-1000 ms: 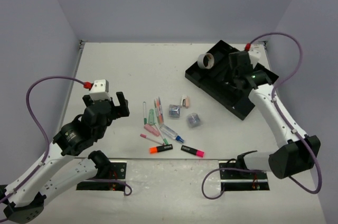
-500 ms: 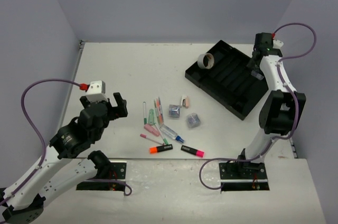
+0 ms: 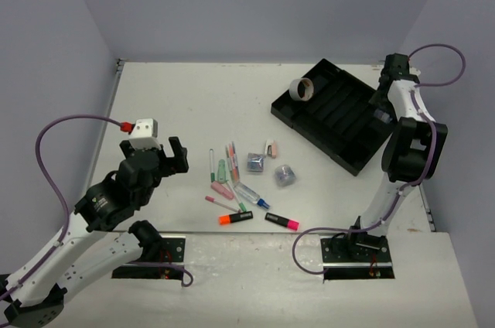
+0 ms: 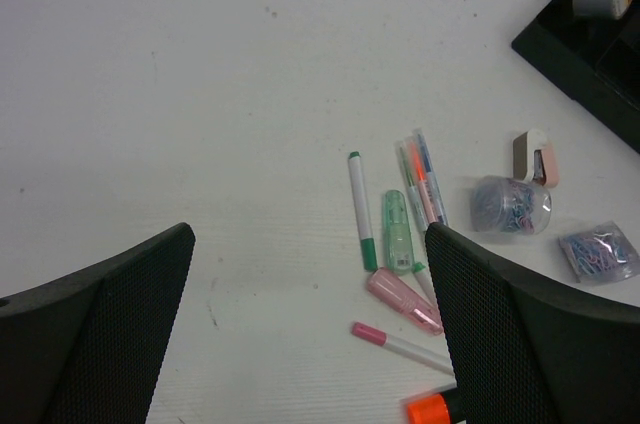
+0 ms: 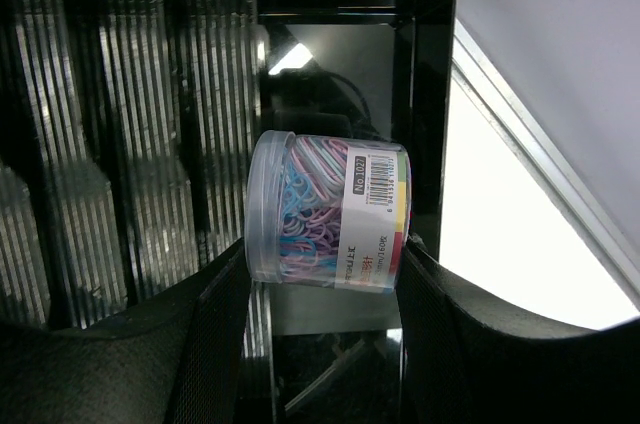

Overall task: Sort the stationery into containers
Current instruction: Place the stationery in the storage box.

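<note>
**Step in hand:** placing. The right gripper (image 5: 320, 262) is clenched on a clear tub of paper clips (image 5: 322, 206), one finger on each side of its wall. The tub lies on its side above the end compartment of the black tray (image 3: 340, 115), at the tray's right-hand corner. Whether the tub touches the compartment floor cannot be told.

**Next move (judgement):** lower the tub into that end compartment, keep it inside the tray rim (image 5: 427, 94), then part the fingers and lift straight off.

**Left gripper** (image 4: 310, 319): released, fingers wide apart. It hovers over the counter (image 3: 193, 96), well left of the tray, facing the loose stationery. A green pen (image 4: 360, 210), an orange highlighter (image 3: 236, 219) and a second tub of clips (image 4: 510, 206) lie unsorted, left of and nearer than the tray. A tape ring (image 3: 300, 90) rests at the tray's left corner.

**Markings:** the tub label carries a barcode and a number that appears to read "No.1027". The remaining print is too small to read.
</note>
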